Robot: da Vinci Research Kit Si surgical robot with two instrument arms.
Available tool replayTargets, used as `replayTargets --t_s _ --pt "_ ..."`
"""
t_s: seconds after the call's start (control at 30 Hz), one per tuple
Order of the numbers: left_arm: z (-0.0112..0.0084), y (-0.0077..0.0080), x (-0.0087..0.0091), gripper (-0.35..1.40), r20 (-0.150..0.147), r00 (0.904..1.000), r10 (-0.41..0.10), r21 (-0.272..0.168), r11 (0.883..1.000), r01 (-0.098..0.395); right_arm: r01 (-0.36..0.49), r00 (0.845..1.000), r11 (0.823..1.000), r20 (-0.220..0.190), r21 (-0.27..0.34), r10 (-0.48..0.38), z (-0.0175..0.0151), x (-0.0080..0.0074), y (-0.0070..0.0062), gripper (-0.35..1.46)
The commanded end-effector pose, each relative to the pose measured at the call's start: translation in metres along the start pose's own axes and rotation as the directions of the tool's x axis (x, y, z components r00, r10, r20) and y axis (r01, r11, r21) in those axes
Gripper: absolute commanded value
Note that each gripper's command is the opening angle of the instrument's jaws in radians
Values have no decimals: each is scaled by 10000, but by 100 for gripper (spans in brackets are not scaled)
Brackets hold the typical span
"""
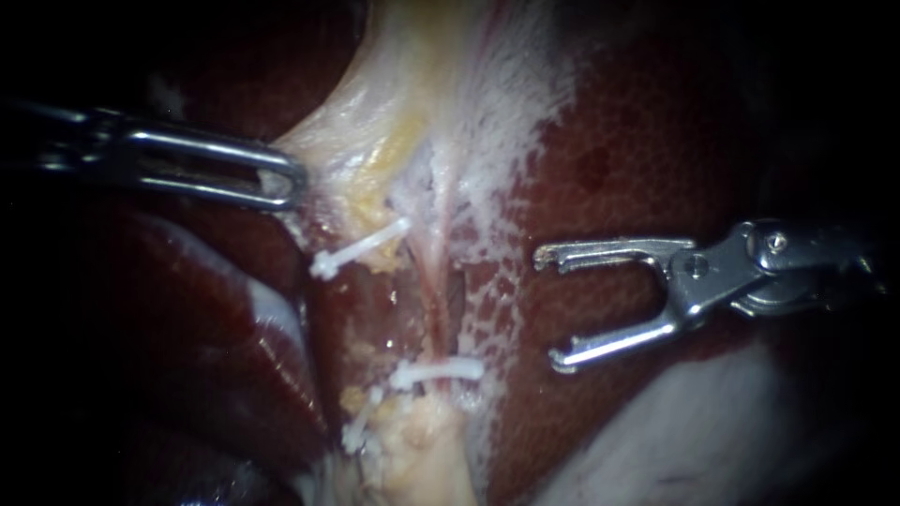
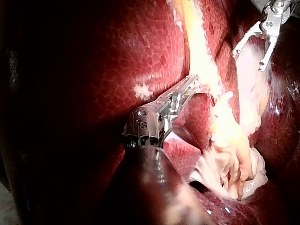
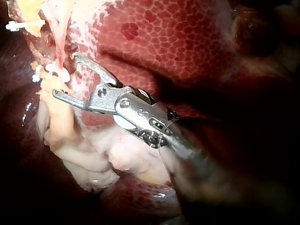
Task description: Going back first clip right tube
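Showing dark red, finely mottled liver (image 1: 637,141) filling the right of the frame and glistening again at lower left. Showing a band of yellowish fatty tissue (image 1: 394,155) running down from top centre, fraying into a white filmy layer (image 1: 525,103) and spreading over the upper middle. Showing a pale smooth mass (image 1: 675,440) lying at lower right, too blurred for telling its kind.

Light pools mid-scene in the endoscope view, and its edges sink into black. Glare whitens pale tissue (image 2: 201,56), with sheen on the liver (image 2: 117,56) and the right instrument (image 1: 550,309).
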Motion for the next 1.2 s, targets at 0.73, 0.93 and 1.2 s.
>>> replayTargets --t_s 0.73,0.93,1.2 --pt "28 -9 6 -35 -196 9998 68 216 9997 -64 -4 10000 10000 -3 16 4 -4 1 -2 60" --pt "29 -10 6 -35 -226 9997 74 211 9998 -69 -3 10000 10000 -3 17 3 -4 1 -2 60" --pt "30 -11 6 -35 -228 9997 76 215 9997 -71 -3 10000 10000 -3 17 3 -4 1 -2 60"
